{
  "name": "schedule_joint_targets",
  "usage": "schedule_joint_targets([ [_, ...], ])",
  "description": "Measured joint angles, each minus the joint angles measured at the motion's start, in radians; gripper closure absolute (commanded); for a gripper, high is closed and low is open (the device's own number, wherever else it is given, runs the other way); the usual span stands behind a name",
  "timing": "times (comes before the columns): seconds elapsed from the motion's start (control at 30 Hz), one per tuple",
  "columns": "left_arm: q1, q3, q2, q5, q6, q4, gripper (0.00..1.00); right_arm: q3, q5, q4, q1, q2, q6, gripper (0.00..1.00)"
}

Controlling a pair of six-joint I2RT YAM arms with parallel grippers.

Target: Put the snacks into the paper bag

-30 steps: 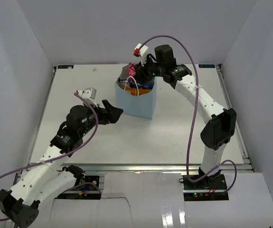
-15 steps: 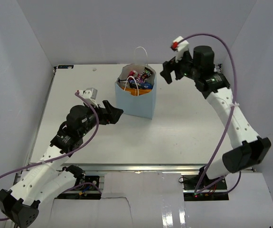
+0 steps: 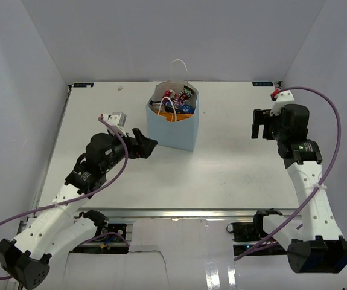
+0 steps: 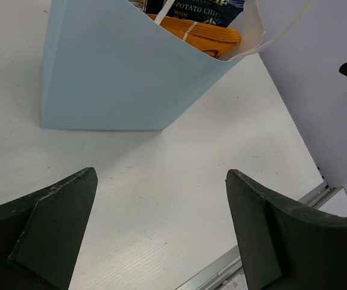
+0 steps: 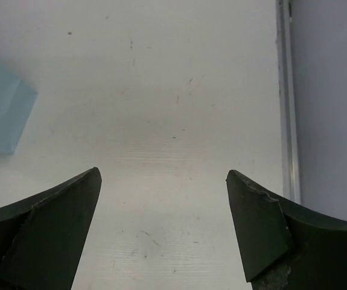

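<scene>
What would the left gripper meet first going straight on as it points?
Probably the side wall of the pale blue paper bag, just ahead of the open left gripper; if it tilts down, the table first. Depth is unclear.

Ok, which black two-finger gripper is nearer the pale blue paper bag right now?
The left gripper: it hangs open just beside the pale blue paper bag, on its left side, while the right gripper is far off to the right.

You see a smooth, matt paper bag (image 4: 113,72) on a white table (image 4: 16,139) whose matt top is finely grained and lightly scuffed. The snacks (image 4: 206,35) show glossy printed foil. Your left tool (image 4: 160,181) and right tool (image 5: 161,178) are dull black plastic, rough-edged.
</scene>
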Motion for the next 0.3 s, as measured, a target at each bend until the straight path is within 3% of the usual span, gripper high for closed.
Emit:
schedule_joint_targets([
  [0.3,0.000,-0.011,-0.013,0.021,-0.008,-0.013,0.02,-0.021,0.106,-0.015,-0.025,-0.121,0.007,0.10],
])
